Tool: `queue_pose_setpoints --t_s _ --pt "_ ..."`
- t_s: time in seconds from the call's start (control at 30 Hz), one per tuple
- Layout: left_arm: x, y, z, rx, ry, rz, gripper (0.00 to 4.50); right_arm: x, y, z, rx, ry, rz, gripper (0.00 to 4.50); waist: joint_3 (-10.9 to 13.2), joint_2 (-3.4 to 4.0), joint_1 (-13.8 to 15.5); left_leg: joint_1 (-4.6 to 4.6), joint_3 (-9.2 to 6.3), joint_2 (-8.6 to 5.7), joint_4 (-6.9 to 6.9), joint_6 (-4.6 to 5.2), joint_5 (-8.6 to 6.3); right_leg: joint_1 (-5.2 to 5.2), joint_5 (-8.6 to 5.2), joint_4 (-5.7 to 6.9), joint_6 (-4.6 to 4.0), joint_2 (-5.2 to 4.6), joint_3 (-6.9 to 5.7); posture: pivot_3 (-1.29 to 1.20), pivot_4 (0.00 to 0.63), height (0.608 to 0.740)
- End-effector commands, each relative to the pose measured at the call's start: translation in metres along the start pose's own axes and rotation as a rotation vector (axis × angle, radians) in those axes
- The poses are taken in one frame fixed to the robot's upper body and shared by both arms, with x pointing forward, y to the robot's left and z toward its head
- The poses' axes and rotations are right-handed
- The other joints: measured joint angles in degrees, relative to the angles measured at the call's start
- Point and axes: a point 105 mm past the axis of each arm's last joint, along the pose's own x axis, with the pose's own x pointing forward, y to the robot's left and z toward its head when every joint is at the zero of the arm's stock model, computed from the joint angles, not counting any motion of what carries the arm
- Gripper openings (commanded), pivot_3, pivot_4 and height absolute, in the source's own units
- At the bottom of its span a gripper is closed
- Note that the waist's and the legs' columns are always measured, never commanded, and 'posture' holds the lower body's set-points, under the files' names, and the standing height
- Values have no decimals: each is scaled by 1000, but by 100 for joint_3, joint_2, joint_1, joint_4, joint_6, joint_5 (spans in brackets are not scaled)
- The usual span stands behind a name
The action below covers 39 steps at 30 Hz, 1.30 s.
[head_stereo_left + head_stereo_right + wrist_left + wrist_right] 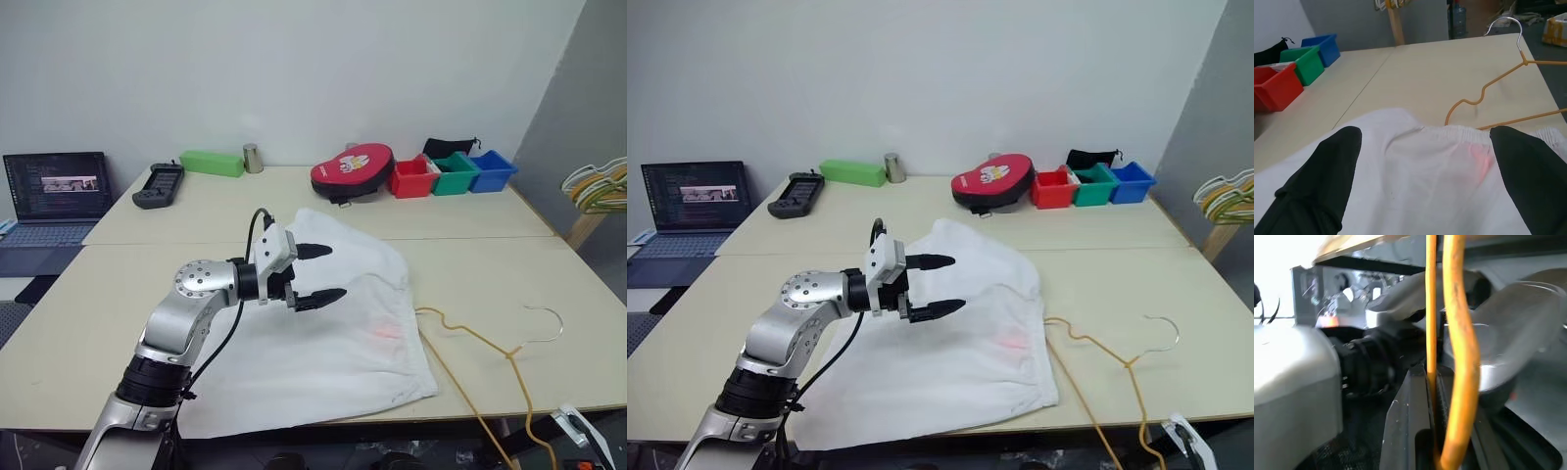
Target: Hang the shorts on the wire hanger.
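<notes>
Shorts (323,343): white, thin fabric, spread flat on the worktop (127,294) near its front edge, one hem overhanging that edge; gathered waistband toward the right side; faint pink-red mark near the waistband.

Wire hanger (470,338): yellow-orange, held up by the right gripper, one end just beside the waistband on the right, possibly touching it; grey hook (547,323) raised above the worktop toward the right edge; lower wires running off the front edge. In the right wrist view, two orange wires (1457,357) pinched between the pressed-together fingers of the right gripper (1432,431).

Left gripper (318,274): above the middle of the shorts, black fingers spread wide, nothing between them, pointing toward the hanger; contact with the fabric not determinable.

Far edge of worktop, left to right: black handheld controller (159,184), green rectangular box (212,163), small metal cylinder (253,158), red oval case with cartoon print (353,169), then red bin (411,177), green bin (455,173) and blue bin (491,170) in a row, a black item (449,147) behind them.

Beyond the left edge: open laptop (57,196), screen lit. Beyond the right edge: bunch of white, yellow and green hangers (596,186) on a wooden support.
</notes>
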Motion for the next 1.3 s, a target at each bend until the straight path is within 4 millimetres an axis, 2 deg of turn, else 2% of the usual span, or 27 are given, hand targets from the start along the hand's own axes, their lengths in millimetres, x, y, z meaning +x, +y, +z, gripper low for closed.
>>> queue_pose_setpoints --t_s 0.03,0.27,0.37,0.5,0.57,0.7,0.97,1.1,1.3 --pt "-3 6 8 40 -8 14 4482 10 27 13 -74 -16 111 0 4 -7 2 0 -1 0 0 0 0 0 0 0 0 0 -1 204 0 740" --pt "-3 3 8 41 -5 14 4482 18 31 23 -99 -24 122 0 9 -14 22 -6 -3 -1 0 0 0 -1 0 -10 1 -2 -1 214 0 740" --pt "-5 4 7 44 2 23 4482 28 31 13 -217 104 51 0 10 -7 23 -8 -4 -1 0 0 0 -1 1 -10 1 -3 -2 218 0 740" --pt "-6 6 6 51 7 34 4482 42 9 14 -465 210 -132 0 19 -20 13 -8 -10 3 -2 -1 0 -3 0 -10 1 -1 -8 226 0 740" --pt "-6 6 6 55 10 36 4482 46 -2 18 -527 223 -195 0 20 -22 13 -8 -9 1 -2 -1 0 -4 0 -11 2 -2 -7 228 0 740" --pt "-6 6 5 59 15 41 4482 47 -7 26 -476 181 -189 0 24 -28 25 -11 -9 -3 -2 -2 0 -4 1 -15 3 -8 -6 232 0 740" --pt "-5 8 6 61 12 49 4482 33 -13 54 -315 50 -194 0 26 -31 61 -13 -12 -5 -2 -2 0 -4 2 -17 4 -12 -7 227 0 740" --pt "-5 8 5 60 11 52 4482 27 -19 64 -343 42 -242 0 27 -30 78 -14 -13 -5 -2 -2 0 -4 2 -17 5 -12 -9 226 0 740" --pt "-7 11 4 48 10 75 4482 27 -21 79 -502 88 -303 0 31 -30 68 -14 -11 -5 -2 -2 0 -5 2 -18 5 -12 -8 219 0 740"
